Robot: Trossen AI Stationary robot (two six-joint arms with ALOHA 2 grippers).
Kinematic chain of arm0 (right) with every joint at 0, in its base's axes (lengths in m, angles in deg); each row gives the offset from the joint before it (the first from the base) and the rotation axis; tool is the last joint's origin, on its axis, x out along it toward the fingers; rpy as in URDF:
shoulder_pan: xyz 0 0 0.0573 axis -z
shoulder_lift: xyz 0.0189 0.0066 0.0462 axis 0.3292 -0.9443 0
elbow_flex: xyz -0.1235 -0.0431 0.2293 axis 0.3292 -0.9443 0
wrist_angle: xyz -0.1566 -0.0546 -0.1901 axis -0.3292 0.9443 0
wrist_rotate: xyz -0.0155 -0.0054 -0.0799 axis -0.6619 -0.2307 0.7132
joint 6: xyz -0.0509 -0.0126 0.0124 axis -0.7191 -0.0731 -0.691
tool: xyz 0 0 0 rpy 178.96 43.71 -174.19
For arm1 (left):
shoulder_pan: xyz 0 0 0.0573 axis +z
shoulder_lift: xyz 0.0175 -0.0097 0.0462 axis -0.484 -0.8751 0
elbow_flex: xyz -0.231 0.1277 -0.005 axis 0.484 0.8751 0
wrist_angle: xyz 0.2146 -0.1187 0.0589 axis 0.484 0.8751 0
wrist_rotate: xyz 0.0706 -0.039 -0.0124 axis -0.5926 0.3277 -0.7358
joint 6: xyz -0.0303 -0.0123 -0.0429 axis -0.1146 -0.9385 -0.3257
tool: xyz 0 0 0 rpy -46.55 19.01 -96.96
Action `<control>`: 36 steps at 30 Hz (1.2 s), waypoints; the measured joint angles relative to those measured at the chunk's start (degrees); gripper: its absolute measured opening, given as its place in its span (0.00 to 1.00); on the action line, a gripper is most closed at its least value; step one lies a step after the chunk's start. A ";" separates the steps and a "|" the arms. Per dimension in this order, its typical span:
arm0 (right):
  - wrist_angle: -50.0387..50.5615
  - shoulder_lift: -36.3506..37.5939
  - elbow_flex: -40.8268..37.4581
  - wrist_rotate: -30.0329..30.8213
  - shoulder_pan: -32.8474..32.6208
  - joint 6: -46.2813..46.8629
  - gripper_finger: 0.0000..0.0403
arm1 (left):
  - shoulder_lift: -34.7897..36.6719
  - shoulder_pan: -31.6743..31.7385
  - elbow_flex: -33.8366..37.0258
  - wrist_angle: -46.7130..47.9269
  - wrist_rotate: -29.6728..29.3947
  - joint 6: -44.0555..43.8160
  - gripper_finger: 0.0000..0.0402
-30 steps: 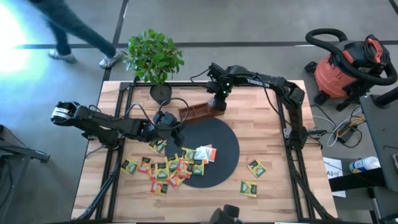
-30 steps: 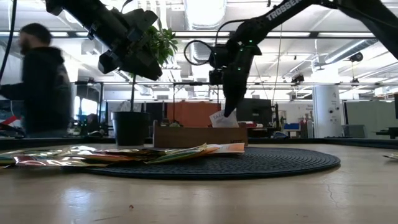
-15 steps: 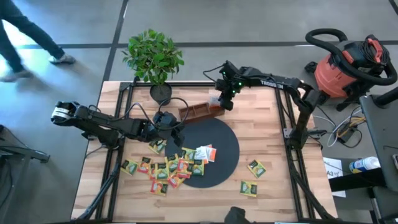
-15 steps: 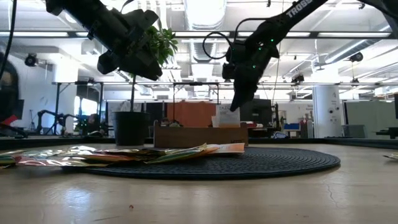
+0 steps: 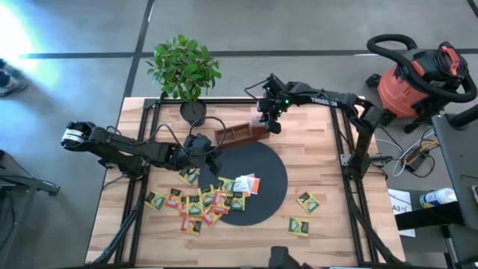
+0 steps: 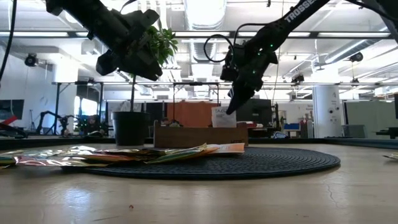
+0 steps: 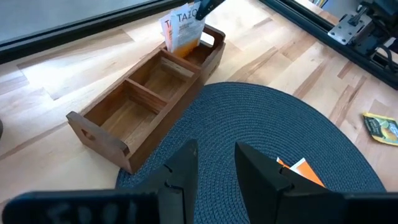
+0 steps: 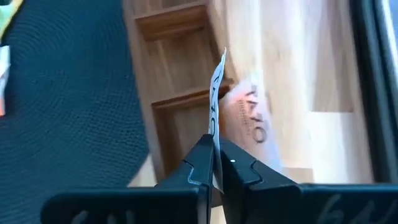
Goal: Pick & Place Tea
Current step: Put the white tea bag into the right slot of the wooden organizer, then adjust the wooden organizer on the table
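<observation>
Lying nearest the front edge of the table (image 5: 321, 157), two green sachets (image 5: 303, 214) rest apart from the rest on bare wood, right of the black mat (image 5: 258, 187). Farther in, the main pile of tea (image 5: 202, 199) spreads in green, yellow and orange-red across the mat's left rim and onto the wood beside it, with a white-and-orange pair (image 5: 244, 184) lying on the mat itself; in the low view the pile (image 6: 118, 154) shows as a flat heap at the mat's edge. Above the pile's far side hangs the left gripper (image 5: 208, 166), its fingers (image 7: 186, 168) a little apart and holding nothing, pointed toward the mat beside the tray. Beyond the mat stands that wooden tray (image 5: 240, 134), three compartments in a row, touching the mat's far rim. Over its right end compartment the right gripper (image 5: 272, 127) has its fingers (image 8: 202, 163) pressed together on a white-and-orange sachet (image 8: 214, 109), held upright on edge; the left wrist view shows this sachet (image 7: 183, 31) standing in or just above that end compartment, with a second one beside it, and the low view shows it (image 6: 223, 117) rising above the tray wall. Farther back, at the table's rear edge, sits a potted plant (image 5: 185, 71), and off to the right on the floor a red vacuum (image 5: 418, 78).
</observation>
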State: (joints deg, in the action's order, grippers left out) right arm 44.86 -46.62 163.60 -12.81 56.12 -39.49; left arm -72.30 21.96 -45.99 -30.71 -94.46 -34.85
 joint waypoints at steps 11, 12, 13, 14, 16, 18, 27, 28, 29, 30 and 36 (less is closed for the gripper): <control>-3.56 -0.09 -3.98 1.75 0.24 -2.01 0.02 | 0.00 0.05 0.00 -0.02 -0.37 -0.97 0.21; -4.11 -0.09 -4.24 2.80 0.22 -2.02 0.02 | 0.00 0.05 0.00 -0.01 -0.38 -1.02 0.21; -4.41 -0.09 -4.34 3.86 0.22 -2.01 0.02 | 0.00 0.05 0.00 -0.02 -0.39 -1.08 0.21; -4.72 -0.09 -4.35 4.68 0.22 -2.02 0.02 | 0.00 0.06 0.00 -0.01 -0.39 -1.14 0.21; -5.73 -0.09 -4.35 6.24 0.22 -2.26 0.03 | 0.00 0.10 0.00 -0.02 -0.42 -1.18 0.21; -5.95 -0.09 -4.11 7.88 0.09 -2.38 0.05 | 0.00 0.14 0.00 0.00 -0.42 -1.20 0.21; -7.32 -0.09 -3.04 9.03 0.09 -2.52 0.19 | 0.00 0.14 0.00 -0.02 -0.52 -1.29 0.21; -7.31 -0.09 -3.04 9.07 0.09 -2.52 0.21 | 0.00 0.14 0.00 -0.01 -0.52 -1.29 0.21; -7.29 -0.09 -3.04 9.15 0.09 -2.50 0.22 | 0.00 0.14 0.00 -0.02 -0.52 -1.29 0.21; -7.27 -0.09 -3.04 9.19 0.09 -2.48 0.24 | 0.00 0.14 0.00 -0.02 -0.52 -1.29 0.21; -7.04 0.08 -2.59 9.52 0.02 -0.71 0.32 | 0.00 0.12 0.00 0.00 -0.52 -1.27 0.21</control>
State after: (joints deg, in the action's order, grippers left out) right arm 37.82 -46.54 161.01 -3.29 56.14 -40.20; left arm -72.30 22.08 -45.99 -30.71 -94.99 -36.12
